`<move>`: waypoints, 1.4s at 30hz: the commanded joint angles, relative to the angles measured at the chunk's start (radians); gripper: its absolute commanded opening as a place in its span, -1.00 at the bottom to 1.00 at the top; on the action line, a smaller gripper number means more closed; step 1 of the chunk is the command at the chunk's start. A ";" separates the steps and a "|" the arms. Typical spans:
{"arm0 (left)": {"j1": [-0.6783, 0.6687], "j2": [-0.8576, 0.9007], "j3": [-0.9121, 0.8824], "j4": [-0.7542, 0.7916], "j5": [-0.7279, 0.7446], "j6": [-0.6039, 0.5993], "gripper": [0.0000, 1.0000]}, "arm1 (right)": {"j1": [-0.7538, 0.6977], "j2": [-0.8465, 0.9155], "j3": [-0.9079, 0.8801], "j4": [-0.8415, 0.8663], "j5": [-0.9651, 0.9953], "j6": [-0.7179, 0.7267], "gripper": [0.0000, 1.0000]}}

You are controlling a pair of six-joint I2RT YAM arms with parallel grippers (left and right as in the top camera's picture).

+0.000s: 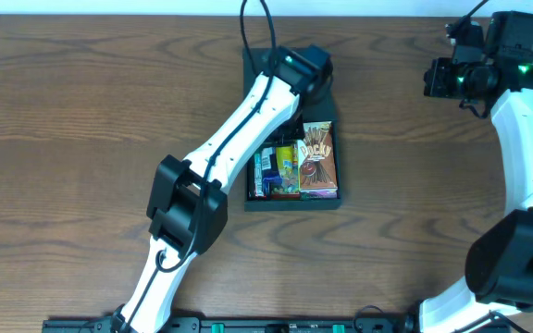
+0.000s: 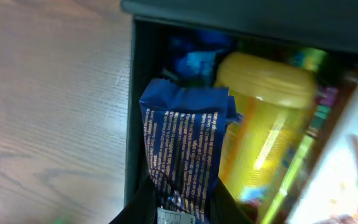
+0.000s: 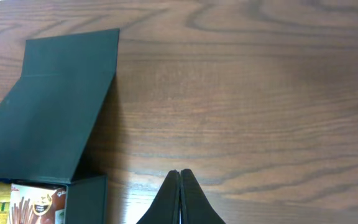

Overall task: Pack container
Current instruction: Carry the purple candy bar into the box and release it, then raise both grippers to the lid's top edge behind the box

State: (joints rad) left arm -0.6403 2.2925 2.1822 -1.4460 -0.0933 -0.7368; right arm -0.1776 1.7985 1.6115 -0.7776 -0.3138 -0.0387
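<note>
LEFT ARM NEARER: My left gripper (image 2: pixel 182 211), clamped on a blue snack packet (image 2: pixel 182 149), hangs over the container (image 1: pixel 291 204) by its left wall, with the packet lengthwise along that wall. My right gripper (image 3: pixel 180 190), closed and empty, sits well right of the container's lid (image 3: pixel 55 106).

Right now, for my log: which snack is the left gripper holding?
The blue foil pack beside the container wall; yellow pack and Pocky box lie free.

Dark teal-green container (image 1: pixel 294 202), blue white-lettered wrapper (image 2: pixel 182 155), yellow tub (image 2: pixel 266 124), red-brown Pocky box (image 1: pixel 317 162)
</note>
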 commanded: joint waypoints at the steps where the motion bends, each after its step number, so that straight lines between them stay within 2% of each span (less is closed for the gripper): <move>1: 0.005 -0.023 -0.051 0.026 -0.046 -0.045 -0.88 | -0.007 -0.013 0.015 0.004 0.003 -0.031 -0.95; 5: 0.005 -0.023 -0.093 0.094 -0.047 0.052 -0.88 | -0.007 -0.013 0.015 0.004 0.003 -0.031 -0.95; 10: 0.016 -0.023 -0.128 0.103 -0.044 0.151 -0.88 | -0.007 -0.013 0.015 -0.003 0.003 -0.030 -0.96; 15: 0.024 -0.023 -0.142 0.109 -0.044 0.158 -0.83 | -0.007 -0.013 0.015 -0.015 0.003 -0.030 -0.97; 18: 0.029 -0.023 -0.143 0.105 -0.044 0.158 0.17 | -0.007 -0.013 0.015 -0.020 0.003 -0.029 -0.97; 20: 0.035 -0.023 -0.143 0.105 -0.043 0.158 0.34 | -0.007 -0.013 0.015 -0.030 0.002 -0.029 -0.97; 23: 0.049 -0.039 -0.141 0.113 -0.037 0.158 0.35 | -0.007 -0.013 0.015 -0.040 -0.001 -0.021 -0.97; 28: 0.108 -0.183 -0.130 0.214 -0.037 0.177 0.26 | -0.004 -0.013 0.015 -0.051 -0.006 0.021 -0.97; 31: 0.166 -0.281 -0.130 0.275 -0.012 0.190 -0.17 | -0.003 -0.013 0.015 -0.053 -0.081 0.045 -0.97; 32: 0.186 -0.298 -0.130 0.288 -0.001 0.196 -0.41 | 0.000 -0.013 0.015 -0.053 -0.098 0.045 -0.97; 33: 0.202 -0.307 -0.130 0.298 0.006 0.212 -0.52 | 0.006 -0.013 0.014 -0.053 -0.105 0.045 -0.97; 34: 0.227 -0.308 -0.130 0.308 0.009 0.242 -0.74 | 0.016 -0.013 0.011 -0.052 -0.105 0.045 -0.97; 35: 0.249 -0.303 -0.133 0.312 0.009 0.259 -0.83 | 0.025 -0.012 0.007 -0.053 -0.105 0.045 -0.97; 37: 0.291 -0.282 -0.142 0.318 0.037 0.264 -0.88 | 0.046 -0.008 -0.004 -0.052 -0.106 0.045 -0.97; 42: 0.381 -0.177 -0.152 0.334 0.212 0.290 -0.88 | 0.107 0.030 -0.053 -0.032 -0.113 0.045 -0.97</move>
State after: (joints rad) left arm -0.2901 2.0457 2.0491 -1.1141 0.0139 -0.4843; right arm -0.1020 1.8000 1.5913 -0.8139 -0.3996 -0.0074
